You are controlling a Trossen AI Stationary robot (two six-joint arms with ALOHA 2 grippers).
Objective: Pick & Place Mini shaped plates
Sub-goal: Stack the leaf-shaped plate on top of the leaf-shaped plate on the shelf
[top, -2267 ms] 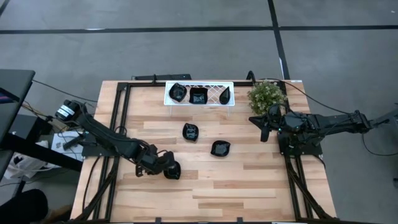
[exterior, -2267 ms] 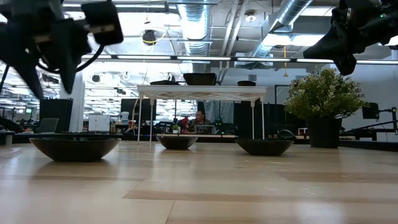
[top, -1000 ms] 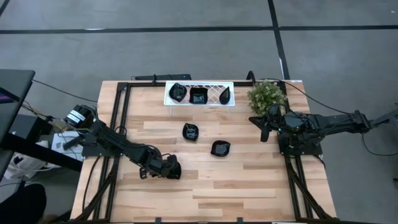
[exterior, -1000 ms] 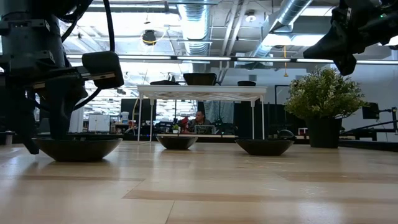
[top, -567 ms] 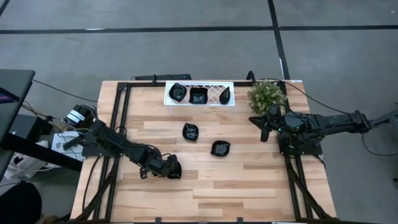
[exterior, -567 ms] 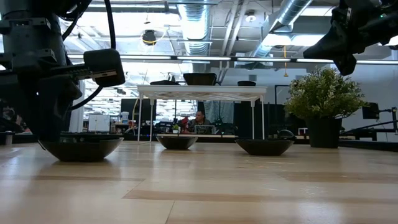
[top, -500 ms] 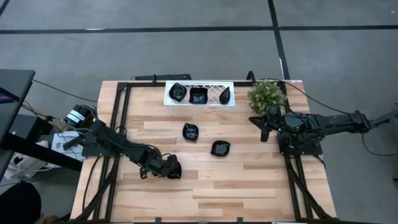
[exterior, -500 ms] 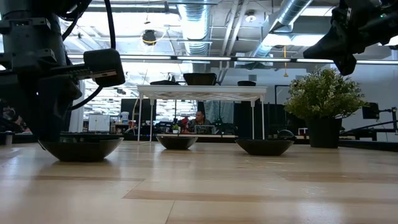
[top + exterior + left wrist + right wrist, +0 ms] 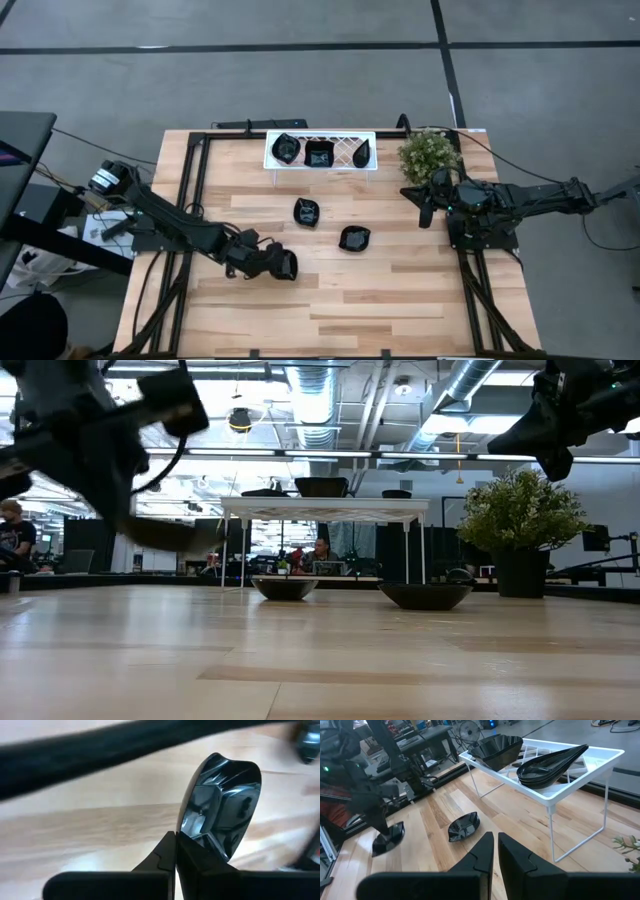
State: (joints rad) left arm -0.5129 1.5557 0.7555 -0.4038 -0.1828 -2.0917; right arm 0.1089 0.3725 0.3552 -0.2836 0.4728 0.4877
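white lattice tray (image 9: 342, 160) holds three stacks of black mini plates (image 9: 318, 153)

Left pincer (image 9: 284, 265) clamped tight, raised off the table, right pincer (image 9: 425, 208) closed, parked aloft

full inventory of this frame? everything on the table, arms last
Plates on the white tray: three stacks, glossy black, far edge of table.
Loose plates on the wood: two, black, mid-table and to its right.
Held plate: one, black, lifted off the table, tilted.
Plant: one, green, in a dark pot, far right corner beside the tray.
People: at least two, in the room beyond the table, low view.
Left gripper: shut on the held plate's rim, near-left of table.
Right gripper: shut, empty, waiting raised beside the plant.
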